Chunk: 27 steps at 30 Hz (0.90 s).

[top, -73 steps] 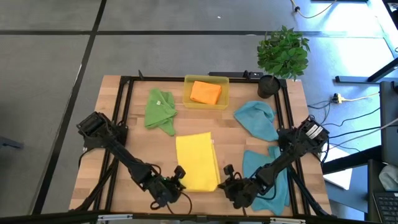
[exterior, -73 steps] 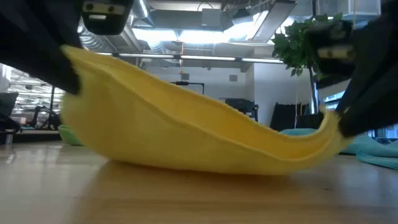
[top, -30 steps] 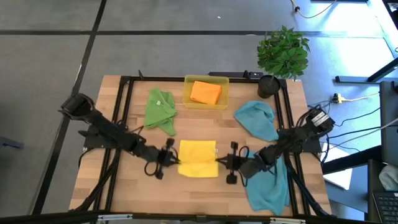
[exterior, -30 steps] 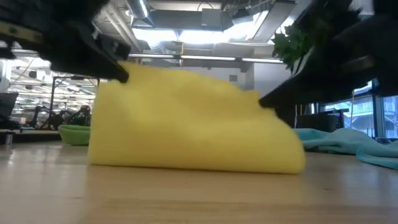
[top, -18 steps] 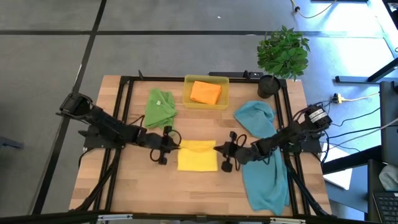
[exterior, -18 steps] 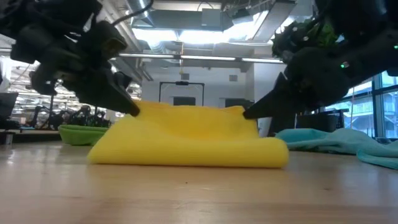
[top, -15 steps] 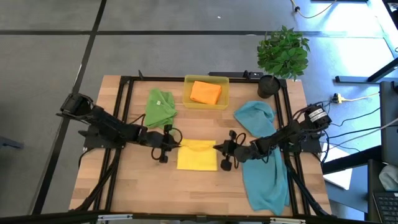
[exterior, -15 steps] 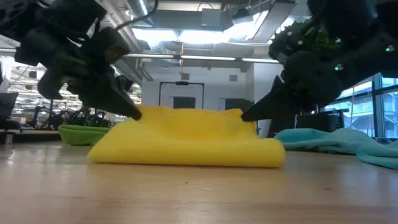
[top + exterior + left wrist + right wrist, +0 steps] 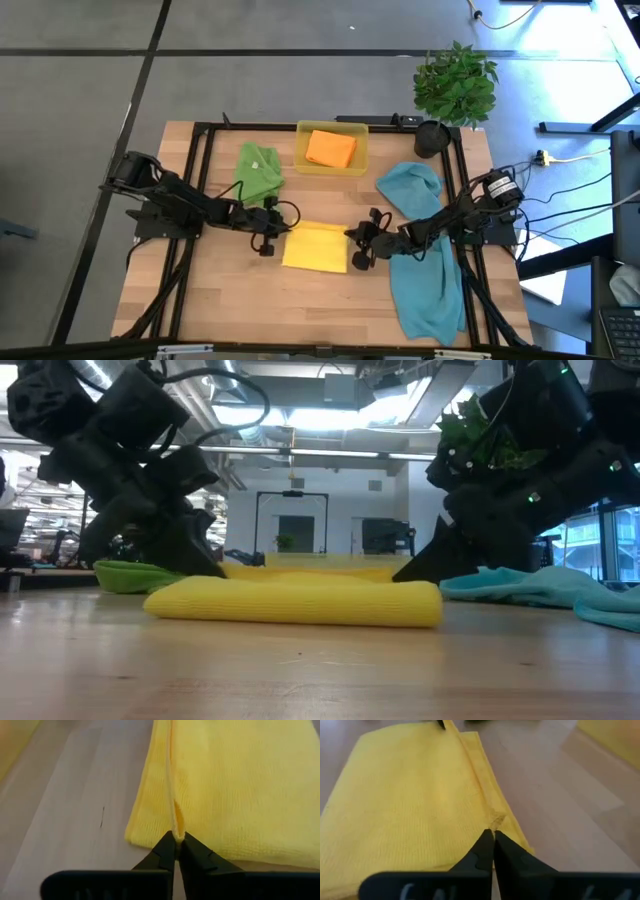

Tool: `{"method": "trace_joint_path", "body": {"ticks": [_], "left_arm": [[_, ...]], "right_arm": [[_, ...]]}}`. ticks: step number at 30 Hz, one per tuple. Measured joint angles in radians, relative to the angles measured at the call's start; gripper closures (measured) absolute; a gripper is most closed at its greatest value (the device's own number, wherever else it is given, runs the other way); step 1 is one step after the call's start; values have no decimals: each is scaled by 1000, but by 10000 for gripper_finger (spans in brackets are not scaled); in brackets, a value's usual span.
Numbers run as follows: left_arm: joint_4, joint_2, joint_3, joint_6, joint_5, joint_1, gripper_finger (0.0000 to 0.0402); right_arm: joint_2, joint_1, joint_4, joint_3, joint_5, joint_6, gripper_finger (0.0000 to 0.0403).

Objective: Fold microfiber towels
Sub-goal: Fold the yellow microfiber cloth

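The yellow towel (image 9: 315, 247) lies folded in half and flat on the table's middle; it also shows in the low view (image 9: 295, 601). My left gripper (image 9: 283, 229) is shut on its far left corner. My right gripper (image 9: 350, 234) is shut on its far right corner. Both are low, at table height (image 9: 205, 565) (image 9: 402, 571). The green towel (image 9: 258, 172) lies bunched at the far left. The orange towel (image 9: 330, 148) lies in the yellow tray (image 9: 302, 162). Two teal towels (image 9: 412, 190) (image 9: 428, 288) lie crumpled at the right. My left gripper pinches the yellow towel's hemmed edge (image 9: 173, 822) at its far left corner between its two fingers. The fingers come low from the table's left, slanting down. The towel lies slack and flat on the table. My right gripper pinches the yellow towel's hemmed edge (image 9: 494, 822) at its far right corner between its two fingers. The fingers come low from the table's right, slanting down. The towel lies flat; only a small pucker rises at the fingertips.
A potted plant (image 9: 455, 85) stands at the far right corner. A black frame (image 9: 205, 150) runs around the table's sides. Bare wood (image 9: 300, 310) shows near the front edge.
Both grippers have gone toward the table's far edge and down, carrying the yellow towel's held edge. The upper half has folded over onto the lower half and sunk flat. The near fold has slid a little toward the far edge. Both grippers have stayed shut.
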Motion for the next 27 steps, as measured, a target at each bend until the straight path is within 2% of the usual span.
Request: {"method": "trace_joint_path", "body": {"ticks": [7,11,15,20,24,27], "left_arm": [[-2,-5,24,0,-73,0,313],[-8,-14,50,8,-110,0,288],[-26,-39,77,8,-111,-3,282],[7,-55,84,-2,-91,-31,283],[2,-4,84,-40,-77,-44,285],[22,58,84,-52,-77,-54,286]], "right_arm": [[-1,-1,-20,0,78,21,335],[-7,-3,-35,0,85,26,307],[-39,-4,-53,0,85,18,286],[-56,-4,46,2,56,-58,282],[-32,-17,82,2,-26,-56,291],[0,-25,79,2,-30,-38,299]]}}
